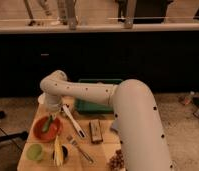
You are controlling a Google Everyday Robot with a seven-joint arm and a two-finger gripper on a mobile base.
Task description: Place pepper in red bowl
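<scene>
One step remains, I judge — the gripper (52,111) hangs at left-centre above the red bowl (41,134), pepper (47,123) inside; jaws' state I cannot tell — lift straight.

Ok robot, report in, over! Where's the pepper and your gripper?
Gripper low over red bowl, far rim. Pepper lying in red bowl, directly below gripper. Nothing in the way; white utensil lies beside bowl.

Pincer (51,113) white; pepper (47,122) dark green; red bowl (39,133).
</scene>
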